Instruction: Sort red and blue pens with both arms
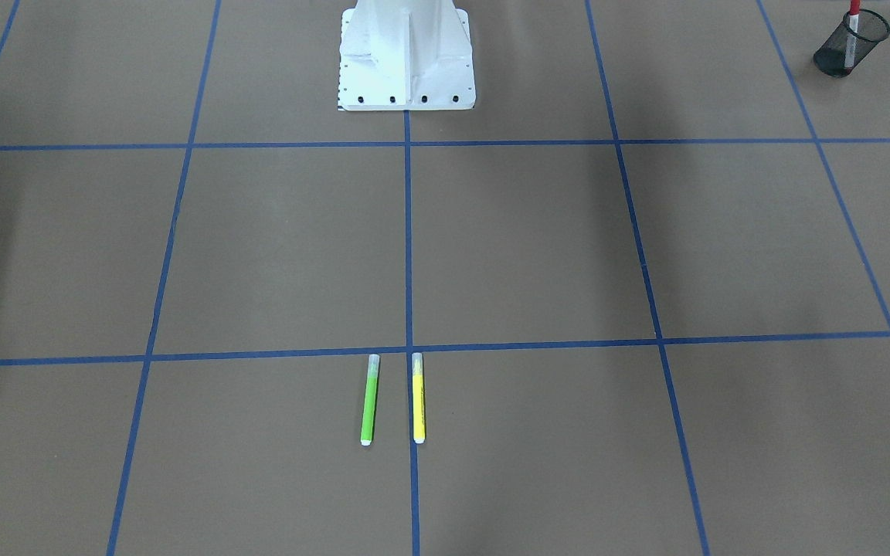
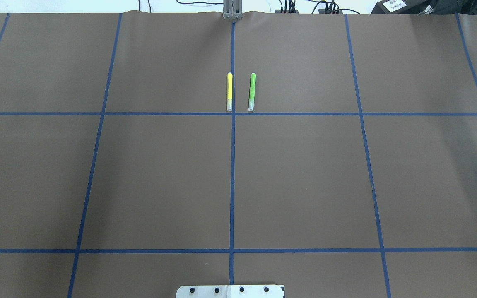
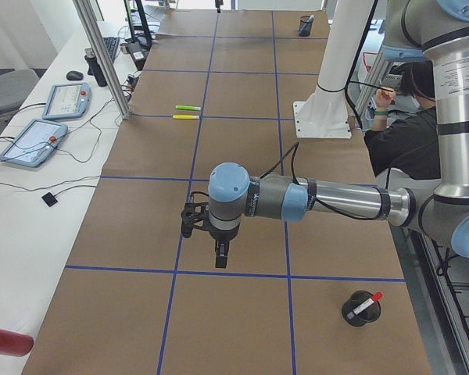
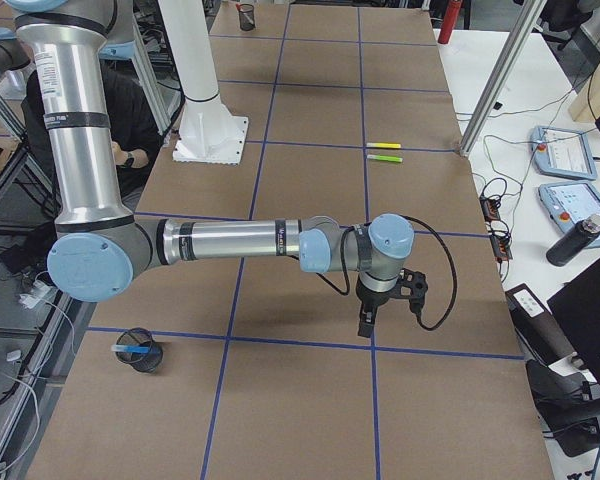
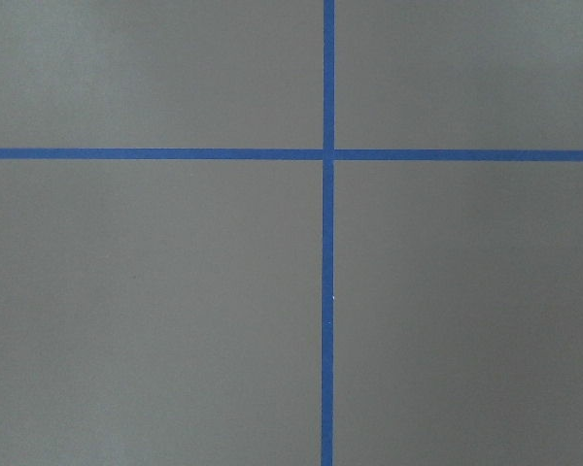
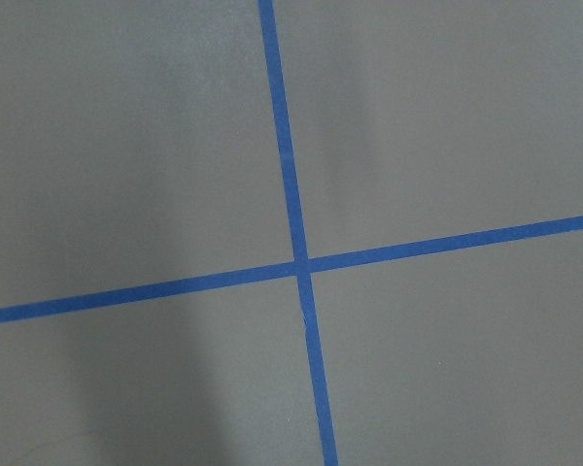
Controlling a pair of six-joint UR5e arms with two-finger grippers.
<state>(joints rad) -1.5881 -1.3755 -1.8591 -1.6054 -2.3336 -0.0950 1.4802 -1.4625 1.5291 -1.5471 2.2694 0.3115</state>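
Note:
The red pen (image 3: 366, 304) stands tilted in a black mesh cup (image 3: 360, 310) on the table's end nearest the exterior left camera; the same red pen (image 1: 852, 23) and mesh cup (image 1: 850, 45) show at the front-facing view's top right. The blue pen (image 4: 129, 348) lies in another black cup (image 4: 141, 352) at the opposite end. My left gripper (image 3: 220, 262) hangs over bare table, well away from its cup. My right gripper (image 4: 364, 327) hangs likewise. Both show only in the side views, so I cannot tell whether they are open or shut. Neither wrist view shows fingers.
A green pen (image 2: 251, 92) and a yellow pen (image 2: 230, 92) lie side by side near the table's far middle, along a blue tape line. The white robot base (image 1: 406, 58) stands mid-table. A person (image 3: 406, 133) sits behind the robot. Tablets (image 3: 35, 141) lie on the side bench.

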